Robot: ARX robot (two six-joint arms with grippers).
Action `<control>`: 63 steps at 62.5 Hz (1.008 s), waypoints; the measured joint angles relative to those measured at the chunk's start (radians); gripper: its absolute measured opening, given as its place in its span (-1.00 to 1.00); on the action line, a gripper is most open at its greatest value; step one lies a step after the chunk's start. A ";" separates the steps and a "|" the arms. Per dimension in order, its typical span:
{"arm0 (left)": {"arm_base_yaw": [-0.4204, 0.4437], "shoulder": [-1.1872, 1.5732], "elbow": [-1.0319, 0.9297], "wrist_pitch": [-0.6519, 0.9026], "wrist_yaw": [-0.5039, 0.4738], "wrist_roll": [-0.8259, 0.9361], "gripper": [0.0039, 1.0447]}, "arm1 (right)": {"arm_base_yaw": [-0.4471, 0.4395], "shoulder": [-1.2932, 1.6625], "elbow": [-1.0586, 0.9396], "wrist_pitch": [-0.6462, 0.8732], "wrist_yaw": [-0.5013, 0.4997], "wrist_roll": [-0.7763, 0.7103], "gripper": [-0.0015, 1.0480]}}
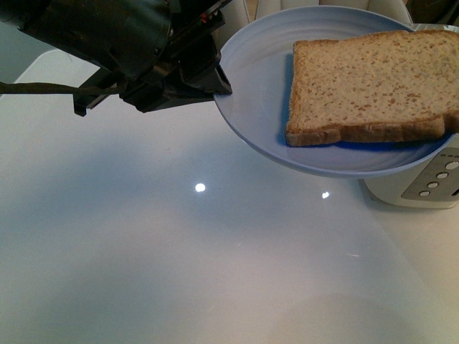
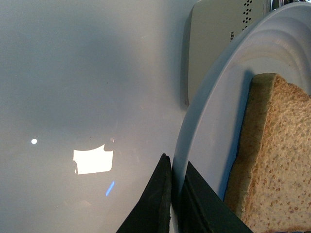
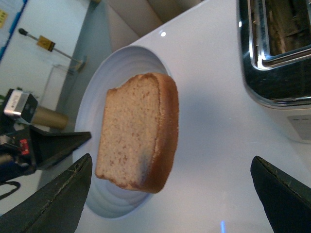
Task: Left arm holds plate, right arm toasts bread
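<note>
Left arm [image 1: 107, 36] jaws clamped on plate [image 1: 258, 72] rim, bread [image 1: 373, 82] on it | right jaws spread wide over bread | step: likely pickup | next: grip slice, reach toaster [image 1: 391, 190] slot

plate held up at the left, bread on it, toaster to the right

the left gripper [image 1: 215, 79] clamps the left rim of the plate [image 1: 258, 64], one jaw above the rim and one below, and the plate is clear of the table [image 1: 179, 272]. the bread [image 1: 373, 82] lies flat on the plate's right part, apart from the clamped rim. the toaster [image 1: 430, 188] stands on the table right of the plate and lower than it. the right gripper [image 3: 171, 162] is above the bread, fingers spread to either side of it.
</note>
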State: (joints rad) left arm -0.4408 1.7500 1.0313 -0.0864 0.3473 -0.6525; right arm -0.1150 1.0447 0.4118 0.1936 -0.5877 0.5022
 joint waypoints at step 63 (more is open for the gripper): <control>-0.023 0.000 0.000 -0.008 0.001 -0.008 -0.95 | 0.094 0.186 0.013 0.154 -0.019 0.138 0.04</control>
State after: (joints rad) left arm -0.4641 1.7500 1.0313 -0.0948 0.3481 -0.6601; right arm -0.0212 1.2308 0.4244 0.3481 -0.6071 0.6407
